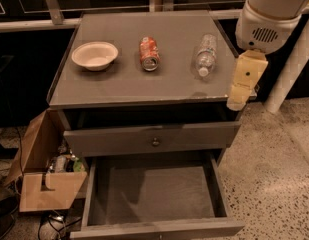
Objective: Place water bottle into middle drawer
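The water bottle point(205, 57) lies on its side on the grey cabinet top point(124, 81), at the right, white cap toward the front. The middle drawer point(154, 190) is pulled out below, with a bare grey floor. My gripper point(240, 95) hangs on a cream link under the white arm housing point(266, 19). It is at the cabinet top's right front corner, right of the bottle and a little nearer the front, and apart from it.
An orange-red soda can point(149, 53) lies left of the bottle and a white bowl point(94, 55) stands further left. A drawer front with a round knob point(155, 142) sits above the open drawer. An open cardboard box point(44, 176) stands on the floor at the left.
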